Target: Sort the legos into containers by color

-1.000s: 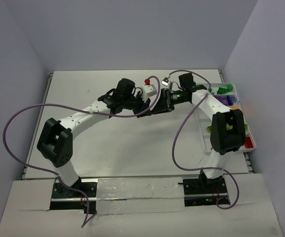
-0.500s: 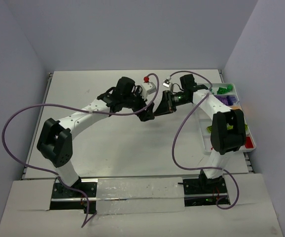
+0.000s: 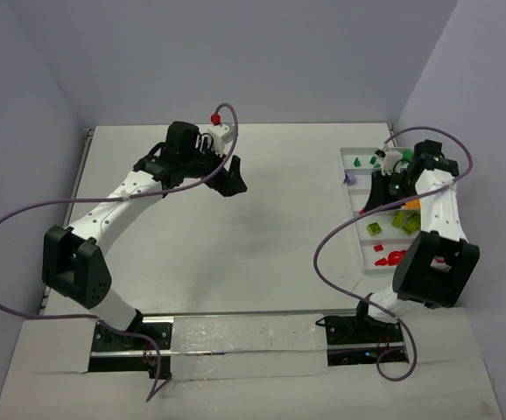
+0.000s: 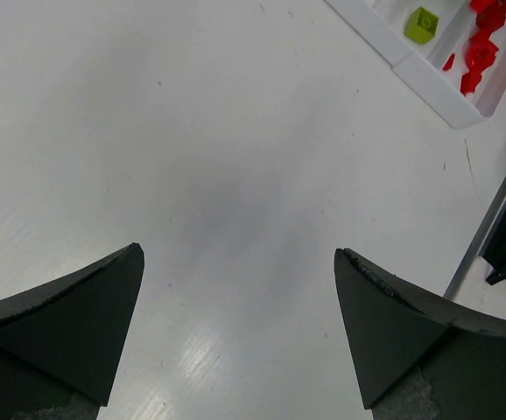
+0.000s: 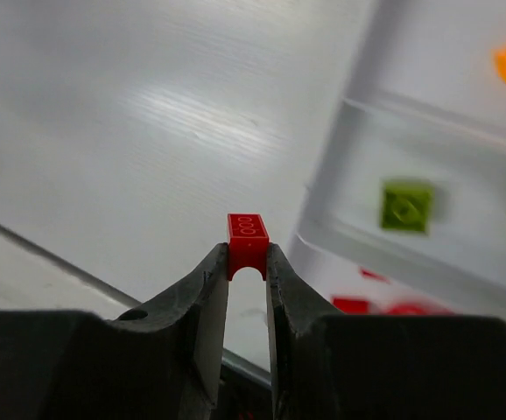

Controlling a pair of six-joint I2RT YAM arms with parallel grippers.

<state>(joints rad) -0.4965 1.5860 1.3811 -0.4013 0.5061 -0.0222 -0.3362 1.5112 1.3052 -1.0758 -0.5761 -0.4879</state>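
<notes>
A small red lego [image 5: 248, 232] is pinched between the tips of my right gripper [image 5: 248, 262], which is shut on it. In the top view this gripper [image 3: 375, 199] hangs above the left part of the white tray of containers [image 3: 354, 210]. Sorted legos lie in the tray's compartments: green [image 3: 375, 160], purple [image 3: 349, 179], orange [image 3: 413, 204], lime [image 3: 374, 229] and red [image 3: 393, 258]. My left gripper [image 3: 229, 179] hovers over bare table at the back left, well away from the tray. Its jaws [image 4: 240, 262] are open with nothing between them.
The left wrist view catches the tray's near corner [image 4: 428, 79] with a lime brick [image 4: 422, 24] and red bricks [image 4: 481, 52]. Cables loop off both arms. A clear plastic strip [image 3: 244, 337] lies along the near table edge between the bases.
The two grippers were together mid-table. My left gripper opened and swung back left. My right gripper closed on the red lego and carried it right, over the tray.
</notes>
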